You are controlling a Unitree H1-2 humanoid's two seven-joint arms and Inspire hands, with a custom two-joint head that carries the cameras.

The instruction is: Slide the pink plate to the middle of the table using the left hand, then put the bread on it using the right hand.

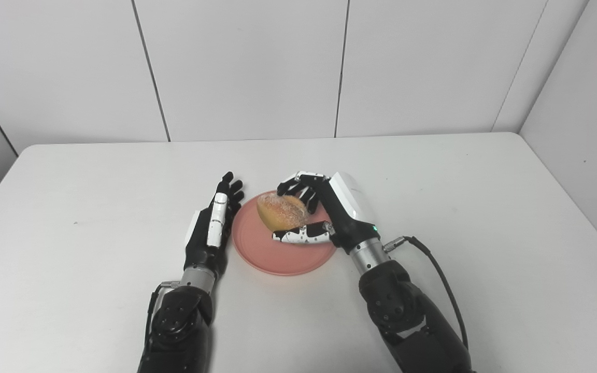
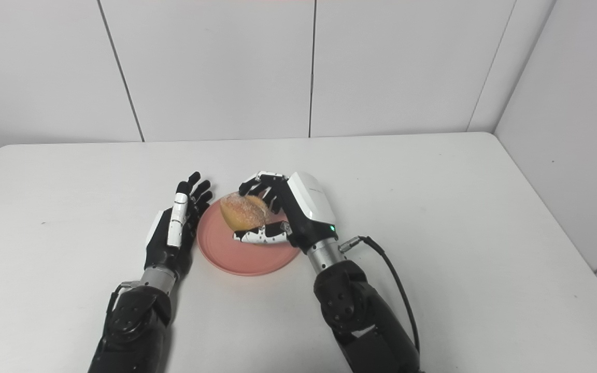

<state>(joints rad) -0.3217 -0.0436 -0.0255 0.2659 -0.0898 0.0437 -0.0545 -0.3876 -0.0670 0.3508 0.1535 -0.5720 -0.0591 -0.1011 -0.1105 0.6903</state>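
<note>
The pink plate (image 1: 272, 254) lies near the middle of the white table (image 1: 433, 207). A golden bread roll (image 1: 282, 211) is over the plate's far part, with my right hand (image 1: 324, 207) shut on it, fingers curled over its far side and thumb under its near side. I cannot tell whether the roll touches the plate. My left hand (image 1: 215, 223) stands open on edge beside the plate's left rim, fingers straight and pointing away, holding nothing. In the right eye view the plate (image 2: 241, 256), roll (image 2: 243, 211), right hand (image 2: 290, 210) and left hand (image 2: 174, 228) stand the same way.
White wall panels (image 1: 252, 67) close the table's far side and right side. A black cable (image 1: 433, 264) runs from my right wrist back along the forearm. No other objects lie on the table.
</note>
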